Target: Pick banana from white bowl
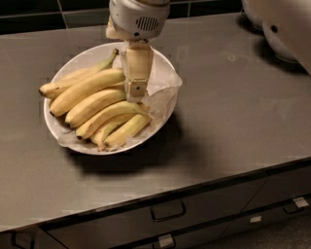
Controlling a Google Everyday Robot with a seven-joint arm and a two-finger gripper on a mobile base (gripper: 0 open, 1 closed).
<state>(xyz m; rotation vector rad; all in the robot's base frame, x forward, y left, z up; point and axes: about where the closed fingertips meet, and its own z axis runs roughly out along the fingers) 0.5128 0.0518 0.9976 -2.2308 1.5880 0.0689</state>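
Note:
The white bowl [163, 65] is wide and shallow, with a crumpled paper liner, and sits on the left of a grey counter. It holds several yellow bananas side by side. The banana [87, 90], the longest and thickest, lies second from the back, and its right end reaches under the gripper. A slimmer banana with a greenish stem [109, 59] lies behind it. My gripper [135, 93] hangs at a slant from its white wrist housing [138, 17] into the bowl, with its tip at the bananas' right ends, touching or just above them.
A rounded white shape [286, 29] fills the back right corner of the counter. The counter's front edge [194, 187] runs above drawers with handles [167, 211]. A dark tiled wall [48, 12] stands behind the counter.

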